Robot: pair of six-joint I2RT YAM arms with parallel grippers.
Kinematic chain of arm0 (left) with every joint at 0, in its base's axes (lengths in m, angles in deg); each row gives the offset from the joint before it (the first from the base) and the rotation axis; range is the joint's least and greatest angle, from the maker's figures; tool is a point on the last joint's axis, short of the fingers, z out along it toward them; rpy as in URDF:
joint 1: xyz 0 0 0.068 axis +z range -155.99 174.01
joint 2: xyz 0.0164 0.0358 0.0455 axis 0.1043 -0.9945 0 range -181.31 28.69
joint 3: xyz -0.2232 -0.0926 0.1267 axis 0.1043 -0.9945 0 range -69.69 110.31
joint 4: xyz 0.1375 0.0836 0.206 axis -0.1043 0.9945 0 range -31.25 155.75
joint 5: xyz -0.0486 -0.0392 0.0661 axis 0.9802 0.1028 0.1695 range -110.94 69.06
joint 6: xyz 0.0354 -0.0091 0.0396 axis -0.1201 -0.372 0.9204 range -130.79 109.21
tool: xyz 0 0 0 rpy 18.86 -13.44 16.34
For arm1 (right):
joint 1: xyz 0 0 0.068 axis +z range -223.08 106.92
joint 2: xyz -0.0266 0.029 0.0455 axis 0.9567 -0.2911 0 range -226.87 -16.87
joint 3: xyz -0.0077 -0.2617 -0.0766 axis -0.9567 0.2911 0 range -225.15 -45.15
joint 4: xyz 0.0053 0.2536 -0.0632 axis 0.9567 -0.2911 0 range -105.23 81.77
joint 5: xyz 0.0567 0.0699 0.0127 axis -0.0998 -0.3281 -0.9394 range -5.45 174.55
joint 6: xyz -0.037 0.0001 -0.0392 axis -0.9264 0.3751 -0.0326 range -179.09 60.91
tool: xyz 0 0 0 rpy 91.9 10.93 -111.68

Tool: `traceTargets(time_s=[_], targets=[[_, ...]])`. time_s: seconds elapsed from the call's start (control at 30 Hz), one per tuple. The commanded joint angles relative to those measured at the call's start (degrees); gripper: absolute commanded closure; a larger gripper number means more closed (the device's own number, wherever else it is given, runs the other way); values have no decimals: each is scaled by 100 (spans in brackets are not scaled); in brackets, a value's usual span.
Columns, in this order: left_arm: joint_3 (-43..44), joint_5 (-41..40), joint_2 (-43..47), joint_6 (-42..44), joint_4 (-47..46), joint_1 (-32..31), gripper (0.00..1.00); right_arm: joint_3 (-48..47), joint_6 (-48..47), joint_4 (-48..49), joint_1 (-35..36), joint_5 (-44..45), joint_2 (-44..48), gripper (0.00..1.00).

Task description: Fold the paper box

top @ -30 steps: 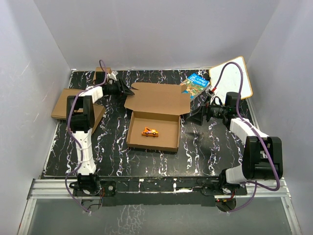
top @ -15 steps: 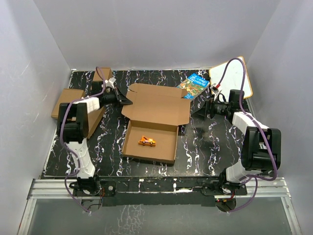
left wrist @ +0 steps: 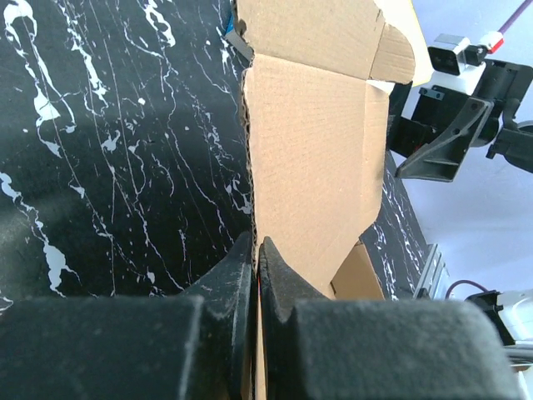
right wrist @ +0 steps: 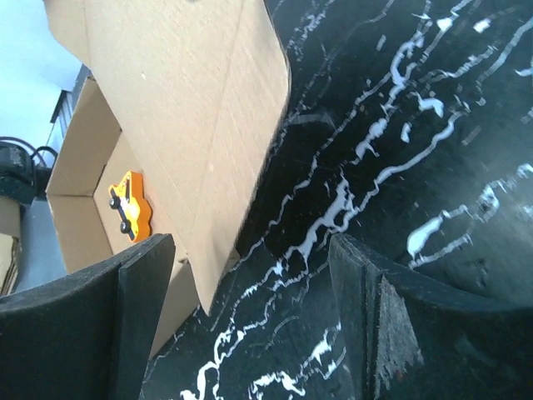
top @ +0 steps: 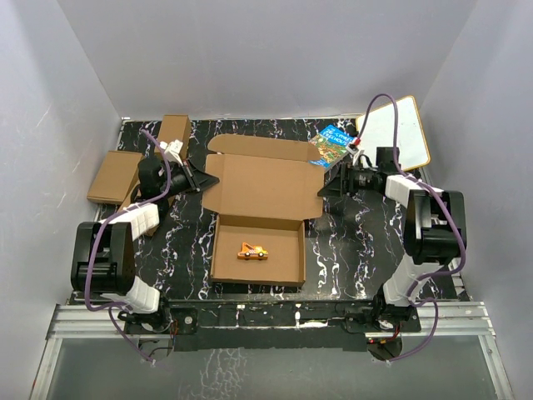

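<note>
Pinched shut, the left fingers (left wrist: 229, 287) grip the left edge of the paper box (top: 262, 187) lid; the right fingers (right wrist: 125, 317) gape wide beside its right edge. It lies on the worktop (top: 358, 250), orange toy car (top: 252, 249) inside, blue book (top: 335, 143) just behind.

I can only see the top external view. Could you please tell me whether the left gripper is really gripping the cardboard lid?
Observer: Yes. In the left wrist view the left gripper is shut on the paper box, with the lid's side edge pinched between its fingers.
Operator: Thank you. Is the right gripper gripping the other side?
Observer: No. Its wrist view shows the right gripper open, with the lid's other edge lying between the fingers, unclamped.
Operator: Does the lid lie flat on the table there?
Observer: It seems raised, because that edge throws a shadow on the table beneath it.
</note>
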Motion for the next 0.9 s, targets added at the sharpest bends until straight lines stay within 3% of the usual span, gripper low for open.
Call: traceTargets(time_s=[0.0, 0.2, 0.3, 0.4, 0.53, 0.6, 0.77, 0.87], targets=[[-45, 33, 340, 70, -546, -3, 100, -593, 149, 113, 232, -301, -266, 24], [-48, 170, 371, 82, -712, -2, 100, -1174, 143, 95, 242, -591, -570, 37], [1, 193, 395, 162, -642, -2, 100, -1494, 127, 53, 243, -846, -681, 49], [81, 221, 382, 249, -520, -3, 100, -1732, -61, -190, 249, -1155, -792, 63], [170, 237, 388, 315, -420, -2, 100, -1772, -445, -481, 258, -1414, -786, 91], [244, 254, 413, 383, -315, 5, 99, -1849, -768, -779, 259, -1441, -762, 92], [611, 432, 445, 741, 444, 93, 70, -2293, -1813, -1860, 249, -1195, -714, 92], [720, 659, 396, 766, 555, 161, 67, -2482, -2278, -2356, 240, -1117, -692, 92]])
